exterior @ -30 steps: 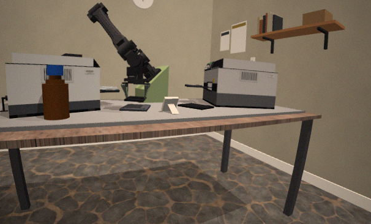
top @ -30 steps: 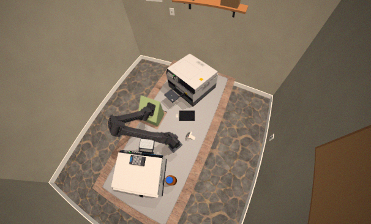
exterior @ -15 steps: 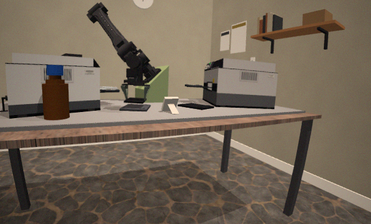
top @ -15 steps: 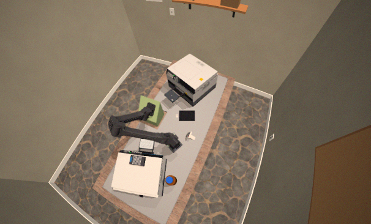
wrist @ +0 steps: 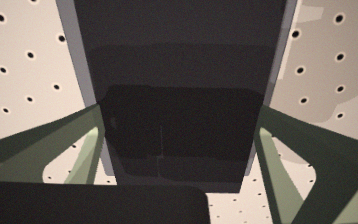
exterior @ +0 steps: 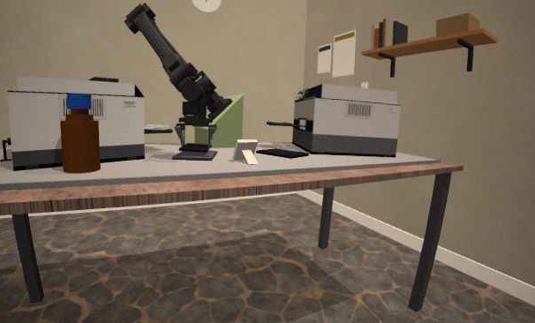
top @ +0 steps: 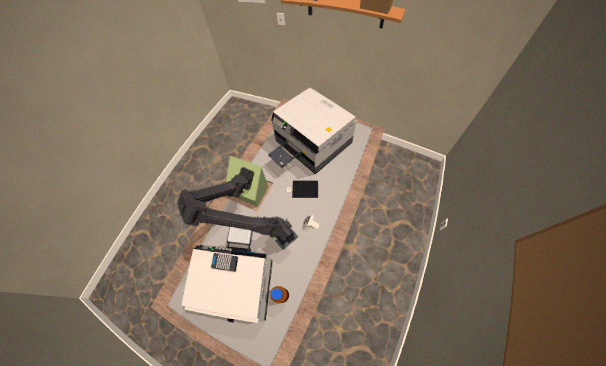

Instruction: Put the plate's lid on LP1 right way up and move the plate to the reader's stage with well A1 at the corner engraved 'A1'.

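My gripper (exterior: 195,146) (wrist: 178,112) is shut on the dark lid (exterior: 195,147) (wrist: 180,135), one finger at each side. The lid is about level, a little above a dark bench position (exterior: 181,156) (wrist: 81,62), whose grey rims show on both sides of it in the wrist view. The name of this position is not readable. The white plate (top: 239,235) (exterior: 157,126) is uncovered on the stage of the dispenser (top: 223,295) (exterior: 122,128). The stage of the reader (top: 280,156) (exterior: 278,123) sticks out and holds nothing.
A second dark bench position (top: 305,189) (exterior: 285,153) lies toward the reader. A small white stand (top: 313,223) (exterior: 246,146) is between the two positions. The capped bottle (top: 279,294) (exterior: 80,143) stands upright beside the dispenser. A green wedge (top: 235,165) (exterior: 234,125) stands by the arm's base.
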Robot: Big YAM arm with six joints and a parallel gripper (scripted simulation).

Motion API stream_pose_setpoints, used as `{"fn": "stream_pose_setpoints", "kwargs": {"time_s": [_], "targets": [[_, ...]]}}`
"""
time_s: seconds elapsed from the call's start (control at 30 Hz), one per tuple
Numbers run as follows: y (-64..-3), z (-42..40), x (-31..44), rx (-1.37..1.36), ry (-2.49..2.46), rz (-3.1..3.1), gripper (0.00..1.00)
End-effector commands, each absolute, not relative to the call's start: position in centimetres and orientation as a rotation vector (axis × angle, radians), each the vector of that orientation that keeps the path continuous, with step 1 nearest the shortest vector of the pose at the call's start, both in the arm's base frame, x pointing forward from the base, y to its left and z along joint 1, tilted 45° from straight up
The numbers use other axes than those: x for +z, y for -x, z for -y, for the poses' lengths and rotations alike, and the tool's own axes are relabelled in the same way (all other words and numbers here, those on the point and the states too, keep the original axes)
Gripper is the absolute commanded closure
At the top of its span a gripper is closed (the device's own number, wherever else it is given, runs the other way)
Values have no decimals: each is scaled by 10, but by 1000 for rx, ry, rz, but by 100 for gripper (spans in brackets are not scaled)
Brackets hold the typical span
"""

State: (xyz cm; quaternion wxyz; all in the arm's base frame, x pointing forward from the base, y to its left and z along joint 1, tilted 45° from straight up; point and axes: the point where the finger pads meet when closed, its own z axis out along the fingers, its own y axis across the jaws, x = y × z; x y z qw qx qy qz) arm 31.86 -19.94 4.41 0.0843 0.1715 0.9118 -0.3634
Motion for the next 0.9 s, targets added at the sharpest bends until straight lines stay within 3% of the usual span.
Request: {"fn": "stream_pose_setpoints", "kwargs": {"time_s": [0.0, 0.87], "targets": [[-330, 204, 47, -1079, -503, -2703, 15], [-325, 200, 45, -1073, -498, -2703, 15]]}}
